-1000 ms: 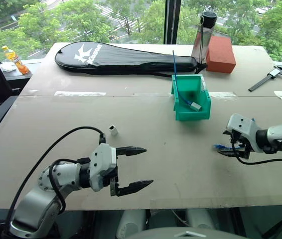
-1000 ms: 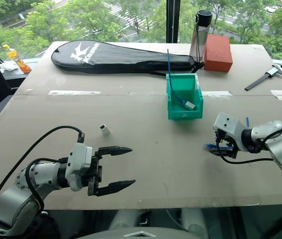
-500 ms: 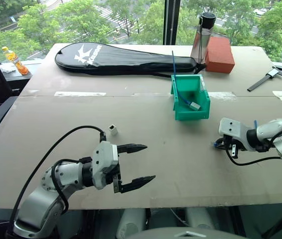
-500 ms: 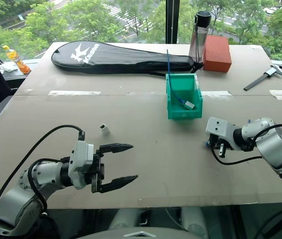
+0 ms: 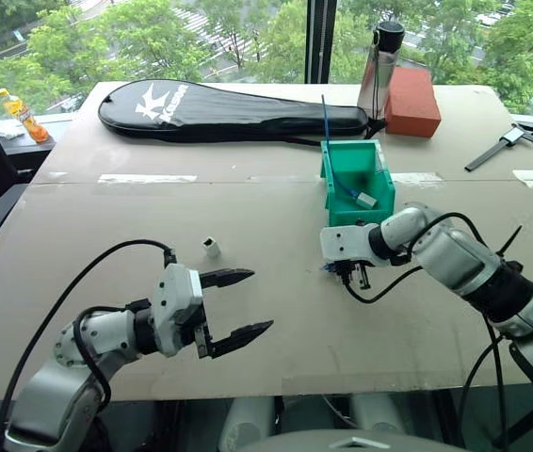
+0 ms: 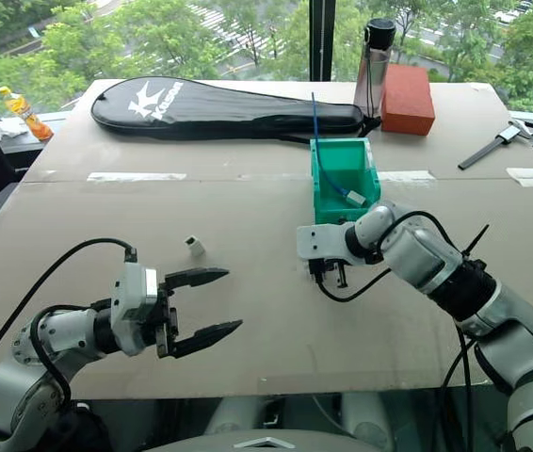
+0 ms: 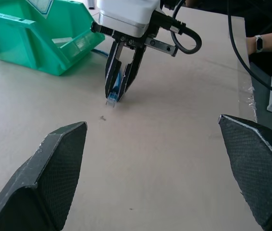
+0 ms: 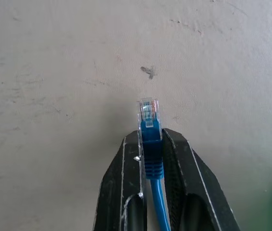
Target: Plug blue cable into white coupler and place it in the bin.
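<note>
Ribbed blue cable (image 8: 151, 154) with clear plug sits clamped in right pincer (image 8: 150, 144); left pincer (image 5: 240, 303) gapes.

Two grippers: left gripper (image 5: 240, 303), right gripper (image 7: 120, 85). Two blue cords: the blue cable (image 8: 151, 139), plus one second cord (image 5: 327, 121) sticking out of the bin. Two white blocks: the white coupler (image 5: 212, 247) loose on the table (image 5: 153, 226), another white block (image 5: 366, 200) inside the bin. One green bin (image 5: 358, 185). One black racket case (image 5: 219, 110). One red brick (image 5: 411, 102). One dark-capped bottle (image 5: 380, 71). One orange drink bottle (image 5: 17, 111). One metal tool (image 5: 495, 150).
</note>
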`<state>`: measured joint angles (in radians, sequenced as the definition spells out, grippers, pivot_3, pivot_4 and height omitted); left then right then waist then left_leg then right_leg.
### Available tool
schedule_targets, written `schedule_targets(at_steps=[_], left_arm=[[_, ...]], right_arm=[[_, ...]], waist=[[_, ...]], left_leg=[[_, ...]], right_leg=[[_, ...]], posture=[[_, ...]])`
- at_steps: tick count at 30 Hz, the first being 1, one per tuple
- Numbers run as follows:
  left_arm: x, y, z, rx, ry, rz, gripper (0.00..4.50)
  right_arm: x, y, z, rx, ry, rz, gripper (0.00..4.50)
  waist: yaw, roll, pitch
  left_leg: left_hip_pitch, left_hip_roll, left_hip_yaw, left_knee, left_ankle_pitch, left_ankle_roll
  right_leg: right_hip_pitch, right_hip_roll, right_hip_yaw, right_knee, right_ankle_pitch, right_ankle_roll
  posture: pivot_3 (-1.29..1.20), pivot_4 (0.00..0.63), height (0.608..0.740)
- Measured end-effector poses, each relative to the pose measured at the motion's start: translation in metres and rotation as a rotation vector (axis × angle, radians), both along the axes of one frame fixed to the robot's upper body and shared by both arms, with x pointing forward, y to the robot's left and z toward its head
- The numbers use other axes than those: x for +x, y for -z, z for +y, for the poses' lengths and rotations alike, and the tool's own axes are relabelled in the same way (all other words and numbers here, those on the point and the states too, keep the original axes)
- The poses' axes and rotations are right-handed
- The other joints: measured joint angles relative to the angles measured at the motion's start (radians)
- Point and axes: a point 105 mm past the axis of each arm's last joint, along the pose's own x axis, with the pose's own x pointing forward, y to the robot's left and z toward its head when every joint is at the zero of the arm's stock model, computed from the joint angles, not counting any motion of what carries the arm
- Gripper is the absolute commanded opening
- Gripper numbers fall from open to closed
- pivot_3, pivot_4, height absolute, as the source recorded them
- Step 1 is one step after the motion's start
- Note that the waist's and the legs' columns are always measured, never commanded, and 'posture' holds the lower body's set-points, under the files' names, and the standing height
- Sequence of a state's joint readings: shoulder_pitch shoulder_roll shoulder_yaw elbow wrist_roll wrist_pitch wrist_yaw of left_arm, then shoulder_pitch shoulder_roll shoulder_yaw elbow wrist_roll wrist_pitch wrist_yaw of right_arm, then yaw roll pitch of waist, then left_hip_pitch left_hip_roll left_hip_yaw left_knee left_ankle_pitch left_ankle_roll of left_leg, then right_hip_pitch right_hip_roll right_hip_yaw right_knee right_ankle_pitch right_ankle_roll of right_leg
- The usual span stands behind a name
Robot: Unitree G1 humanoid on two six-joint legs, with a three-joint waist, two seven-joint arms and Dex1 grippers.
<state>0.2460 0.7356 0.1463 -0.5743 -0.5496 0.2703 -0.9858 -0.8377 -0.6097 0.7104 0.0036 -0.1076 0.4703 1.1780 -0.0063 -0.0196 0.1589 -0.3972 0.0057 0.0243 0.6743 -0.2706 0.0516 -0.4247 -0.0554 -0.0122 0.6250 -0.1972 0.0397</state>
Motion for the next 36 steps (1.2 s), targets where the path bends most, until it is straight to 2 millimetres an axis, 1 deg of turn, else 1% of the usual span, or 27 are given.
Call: schedule_targets(at_steps=[1, 2, 3, 5, 6, 7, 8, 10, 12, 13, 14, 16, 18, 21, 22, 24, 26, 29, 31, 36], left_arm=[[0.002, 0.001, 0.0, 0.012, -0.01, -0.005, 4.5], [0.004, 0.002, -0.001, 0.02, -0.019, -0.014, 4.5], [0.005, 0.002, -0.002, 0.025, -0.026, -0.02, 4.5], [0.008, 0.004, -0.004, 0.031, -0.037, -0.024, 4.5], [0.01, 0.005, -0.006, 0.045, -0.037, -0.03, 4.5], [0.012, 0.007, -0.008, 0.061, -0.034, -0.032, 4.5], [0.014, 0.011, -0.01, 0.075, -0.033, -0.024, 4.5], [0.02, 0.015, -0.015, 0.082, -0.026, -0.012, 4.5], [0.031, 0.019, -0.021, 0.126, -0.019, -0.022, 4.5], [0.034, 0.02, -0.021, 0.137, -0.02, -0.023, 4.5], [0.04, 0.02, -0.026, 0.138, -0.008, -0.025, 4.5], [0.046, 0.02, -0.032, 0.13, 0.009, -0.028, 4.5], [0.055, 0.022, -0.039, 0.141, 0.037, -0.036, 4.5], [0.072, 0.032, -0.051, 0.164, 0.064, -0.027, 4.5], [0.075, 0.032, -0.054, 0.163, 0.076, -0.031, 4.5], [0.081, 0.033, -0.064, 0.161, 0.102, -0.042, 4.5], [0.085, 0.036, -0.07, 0.162, 0.119, -0.044, 4.5], [0.09, 0.044, -0.083, 0.181, 0.156, -0.045, 4.5], [0.094, 0.047, -0.089, 0.186, 0.166, -0.042, 4.5], [0.112, 0.047, -0.095, 0.206, 0.141, -0.044, 4.5]], right_arm=[[0.004, -0.001, 0.002, 0.003, -0.007, -0.006, 1.44], [0.006, -0.001, 0.003, 0.008, -0.011, -0.008, 2.07], [0.009, -0.002, 0.002, 0.018, -0.006, -0.013, 2.38], [0.01, -0.005, -0.001, 0.046, 0.012, -0.006, 3.37], [0.008, -0.007, -0.003, 0.075, 0.018, 0.009, 3.79], [0.002, -0.01, -0.005, 0.131, 0.017, 0.04, 4.28], [-0.007, -0.016, -0.006, 0.201, 0.006, 0.078, 4.41], [-0.019, -0.027, -0.008, 0.311, -0.01, 0.105, 4.41], [-0.032, -0.039, -0.022, 0.414, 0.002, 0.092, 4.41], [-0.034, -0.041, -0.025, 0.441, 0.012, 0.087, 4.41], [-0.04, -0.045, -0.033, 0.502, 0.039, 0.08, 4.41], [-0.048, -0.049, -0.04, 0.564, 0.069, 0.057, 4.41], [-0.055, -0.046, -0.051, 0.606, 0.137, 0.005, 4.41], [-0.065, -0.038, -0.072, 0.698, 0.344, -0.047, 4.41], [-0.067, -0.037, -0.078, 0.72, 0.389, -0.063, 4.41], [-0.076, -0.035, -0.092, 0.743, 0.486, -0.097, 4.41], [-0.086, -0.032, -0.101, 0.748, 0.545, -0.1, 4.41], [-0.101, -0.032, -0.119, 0.749, 0.601, -0.131, 4.41], [-0.108, -0.032, -0.127, 0.749, 0.618, -0.143, 4.41], [-0.121, -0.034, -0.144, 0.737, 0.657, -0.169, 4.41]], waist=[[-0.003, 0.0, 0.0], [-0.004, 0.0, 0.0], [-0.005, 0.0, 0.0], [-0.003, 0.0, 0.0], [0.001, 0.0, 0.0], [0.007, 0.001, 0.0], [0.01, 0.001, 0.001], [0.018, 0.001, 0.001], [0.026, 0.001, 0.001], [0.024, 0.001, 0.001], [0.024, 0.001, 0.001], [0.021, 0.001, 0.001], [0.023, 0.001, 0.0], [0.022, 0.001, 0.0], [0.022, 0.001, 0.0], [0.02, 0.001, 0.0], [0.018, 0.001, 0.0], [0.022, 0.001, 0.0], [0.022, 0.001, 0.0], [0.021, 0.0, 0.0]], left_leg=[[0.001, 0.0, 0.0, 0.0, 0.0, 0.0], [0.002, 0.0, 0.0, 0.0, 0.0, 0.0], [0.002, 0.0, 0.0, 0.0, 0.0, 0.0], [0.002, 0.0, -0.001, 0.0, 0.0, 0.0], [0.001, 0.0, -0.002, 0.0, 0.0, 0.0], [0.0, 0.0, -0.002, 0.0, 0.0, 0.0], [0.0, 0.0, -0.002, 0.0, 0.0, 0.0], [0.0, 0.0, -0.002, -0.001, 0.0, 0.0], [-0.001, -0.001, -0.003, -0.001, 0.0, 0.0], [-0.001, -0.001, -0.002, -0.001, 0.0, 0.0], [-0.001, -0.001, -0.002, -0.001, 0.0, 0.0], [0.0, -0.001, -0.002, -0.001, 0.0, 0.0], [0.0, -0.001, -0.002, 0.0, 0.0, 0.0], [0.0, 0.0, -0.002, 0.0, 0.0, 0.0], [0.0, 0.0, -0.001, 0.0, 0.0, 0.0], [0.0, 0.0, -0.001, 0.0, 0.0, 0.0], [0.001, 0.0, -0.001, 0.0, 0.0, 0.0], [0.001, -0.001, -0.001, 0.001, 0.0, 0.0], [0.001, -0.001, -0.001, 0.001, 0.0, 0.0], [0.001, 0.0, -0.001, 0.002, 0.0, 0.0]], right_leg=[[0.0, 0.0, 0.0, 0.0, 0.0, 0.0], [0.001, 0.0, 0.0, 0.001, 0.0, 0.0], [0.001, 0.0, 0.0, 0.001, 0.0, 0.0], [0.001, 0.0, 0.0, 0.001, 0.0, 0.0], [0.001, 0.0, -0.001, 0.001, 0.0, 0.0], [0.001, 0.0, -0.001, 0.001, 0.0, -0.001], [0.0, 0.0, -0.001, 0.001, 0.0, 0.0], [0.0, 0.0, -0.001, 0.0, 0.001, 0.0], [0.001, -0.001, -0.002, 0.0, 0.0, 0.0], [0.001, -0.001, -0.002, 0.0, 0.0, 0.0], [0.001, -0.001, -0.001, 0.0, 0.0, 0.0], [0.001, -0.001, -0.001, 0.0, 0.0, 0.0], [0.001, 0.0, -0.002, 0.001, 0.0, 0.0], [0.001, 0.001, -0.001, 0.001, 0.0, 0.0], [0.001, 0.001, -0.001, 0.001, 0.0, 0.0], [0.001, 0.001, 0.0, 0.001, 0.001, 0.001], [0.002, 0.001, 0.0, 0.001, 0.0, 0.001], [0.002, 0.002, 0.0, 0.001, 0.0, 0.002], [0.003, 0.002, 0.0, 0.001, -0.001, 0.004], [0.003, 0.002, 0.0, 0.001, -0.002, 0.004]], posture=[[0.0, 0.15, 0.74], [0.0, 0.15, 0.74], [0.0, 0.15, 0.74], [0.0, 0.15, 0.74], [0.0, 0.15, 0.74], [0.0, 0.15, 0.74], [0.0, 0.15, 0.74], [0.0, 0.15, 0.74], [0.0, 0.15, 0.74], [0.0, 0.15, 0.74], [0.0, 0.15, 0.74], [0.0, 0.15, 0.74], [0.0, 0.15, 0.74], [0.0, 0.15, 0.74], [0.0, 0.15, 0.74], [0.0, 0.15, 0.74], [0.0, 0.15, 0.74], [0.0, 0.15, 0.74], [0.0, 0.15, 0.74], [0.0, 0.15, 0.74]])
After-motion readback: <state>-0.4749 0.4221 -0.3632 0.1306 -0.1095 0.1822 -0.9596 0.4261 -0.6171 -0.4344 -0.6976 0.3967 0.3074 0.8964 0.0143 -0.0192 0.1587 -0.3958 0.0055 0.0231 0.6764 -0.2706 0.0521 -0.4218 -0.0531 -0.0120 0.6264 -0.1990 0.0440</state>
